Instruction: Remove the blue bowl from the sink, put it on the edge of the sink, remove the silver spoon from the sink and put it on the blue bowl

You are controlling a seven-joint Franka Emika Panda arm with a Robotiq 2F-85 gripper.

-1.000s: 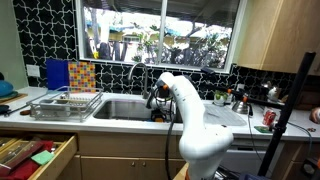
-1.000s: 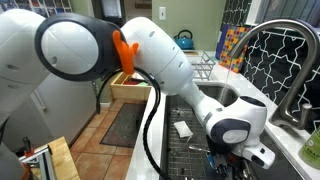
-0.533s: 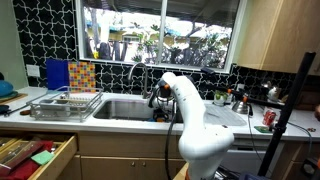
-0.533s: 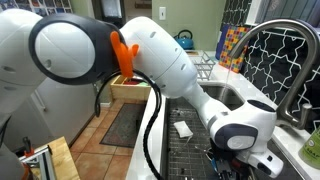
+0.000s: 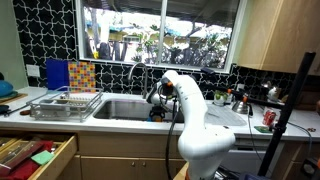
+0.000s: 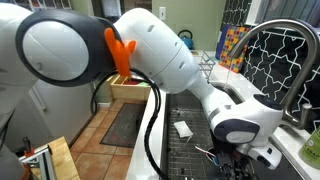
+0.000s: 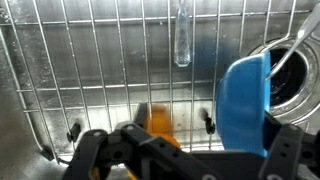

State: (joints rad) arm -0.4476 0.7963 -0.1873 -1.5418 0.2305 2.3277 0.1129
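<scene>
One blue bowl [image 7: 243, 105] (tilted) between jaws.

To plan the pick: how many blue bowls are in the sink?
1. In the wrist view, the blue bowl lies at the right of the sink, on its wire grid. The gripper hides part.

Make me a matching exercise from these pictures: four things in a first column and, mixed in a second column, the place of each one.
1 blue bowl
2 small orange thing
3 wire dish rack
4 faucet

A on the countertop beside the sink
B arching above the sink
C on the sink grid, right side of wrist view
D on the sink grid, low centre of wrist view

Pairs: 1-C, 2-D, 3-A, 4-B
</scene>
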